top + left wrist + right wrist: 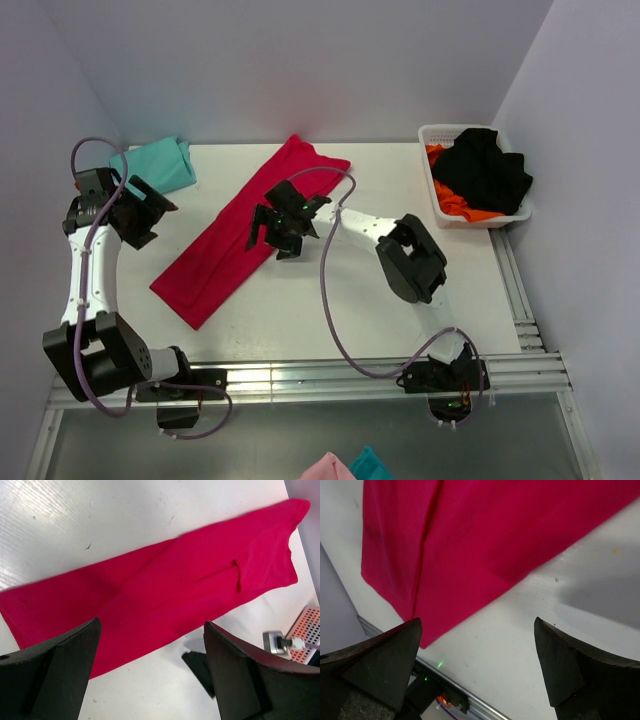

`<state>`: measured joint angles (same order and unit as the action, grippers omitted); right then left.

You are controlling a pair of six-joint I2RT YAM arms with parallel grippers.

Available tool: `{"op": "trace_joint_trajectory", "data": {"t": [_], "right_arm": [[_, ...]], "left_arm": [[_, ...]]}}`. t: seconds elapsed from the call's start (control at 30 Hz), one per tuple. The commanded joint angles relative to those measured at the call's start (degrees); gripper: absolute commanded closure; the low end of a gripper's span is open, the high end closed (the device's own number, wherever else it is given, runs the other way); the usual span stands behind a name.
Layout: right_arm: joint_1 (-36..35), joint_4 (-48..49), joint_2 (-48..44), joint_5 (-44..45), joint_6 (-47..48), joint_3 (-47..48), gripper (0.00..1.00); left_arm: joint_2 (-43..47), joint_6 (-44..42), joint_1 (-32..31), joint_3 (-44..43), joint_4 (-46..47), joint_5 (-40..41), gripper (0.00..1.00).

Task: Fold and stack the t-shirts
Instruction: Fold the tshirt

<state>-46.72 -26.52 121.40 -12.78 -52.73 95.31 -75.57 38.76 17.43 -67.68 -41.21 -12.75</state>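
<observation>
A crimson-red t-shirt (215, 260) lies folded into a long strip, running diagonally across the middle of the white table (300, 320). It fills much of the left wrist view (175, 590) and the right wrist view (485, 535). A teal t-shirt (160, 165) lies folded at the back left corner. My left gripper (150, 212) hovers open just left of the red strip, nothing between its fingers (152, 625). My right gripper (285, 225) hangs open over the strip's right edge, also empty (477, 621).
A white basket (432, 132) at the back right holds black cloth (485, 170) and orange cloth (455, 205). A metal rail (330, 375) runs along the table's near edge. Pink and teal cloth (345, 468) shows below the table front.
</observation>
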Motion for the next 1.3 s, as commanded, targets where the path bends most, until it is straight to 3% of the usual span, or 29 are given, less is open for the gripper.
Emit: {"op": "trace_joint_trajectory", "data": {"t": [0.0,0.33,0.43,0.47,0.53,0.57,0.6,0.7,0.93,1.0,1.07,1.1,1.13,1.2,1.27], "right_arm": [[-0.6,0.0,4.4,2.1,-2.5,3.2,0.00],[-0.6,-4.4,16.1,3.3,-4.1,16.0,0.02],[-0.6,-3.6,17.8,2.3,-5.1,16.9,0.20],[-0.6,-3.4,18.2,2.2,-5.5,16.9,0.41],[-0.6,-3.5,18.5,1.9,-5.5,16.8,0.68],[-0.7,-3.7,18.4,1.8,-5.0,16.8,0.94],[-0.6,-4.9,18.2,2.1,-4.5,16.8,1.00],[-0.3,-5.7,14.5,4.4,-2.9,12.4,1.00],[7.6,-5.0,-3.6,10.3,-5.5,-18.3,1.00],[10.3,-4.9,-7.8,11.1,-4.9,-22.7,1.00],[13.8,-6.5,-8.8,12.5,-3.7,-24.0,0.86],[14.5,-8.9,-8.7,14.3,-2.4,-23.5,0.72],[15.5,-10.1,-8.6,15.0,-1.9,-21.6,0.45],[16.0,-13.2,-9.3,17.8,-0.5,-19.3,0.31],[16.0,-14.0,-12.0,18.7,0.7,-17.3,0.30]], "left_arm": [[3.7,0.3,0.1,1.8,0.7,-1.5,0.10],[7.2,-0.5,0.1,5.5,0.1,-1.1,0.10],[7.7,-0.9,0.1,6.4,0.0,-0.7,0.10],[7.9,-1.0,0.1,6.6,-0.2,-0.5,0.11],[8.1,-1.2,0.0,6.5,-0.3,-0.2,0.10],[7.9,-1.2,-0.3,6.5,-0.4,0.2,0.11],[7.8,-1.3,-0.3,6.4,-0.4,0.3,0.10],[7.2,-1.3,-0.4,6.3,0.0,0.2,0.11],[5.9,-0.7,-0.6,8.0,2.4,-0.9,0.11],[5.2,-0.4,-0.6,8.3,2.8,-1.2,0.11],[4.3,-0.2,-0.7,8.4,3.3,-1.9,0.11],[4.0,-0.1,-0.8,8.4,3.4,-2.0,0.11],[3.9,-0.1,-0.8,8.4,3.5,-2.3,0.12],[3.9,0.3,-1.3,8.9,3.5,-2.4,0.12],[4.6,0.7,-2.0,9.7,3.8,-3.0,0.12]]}}
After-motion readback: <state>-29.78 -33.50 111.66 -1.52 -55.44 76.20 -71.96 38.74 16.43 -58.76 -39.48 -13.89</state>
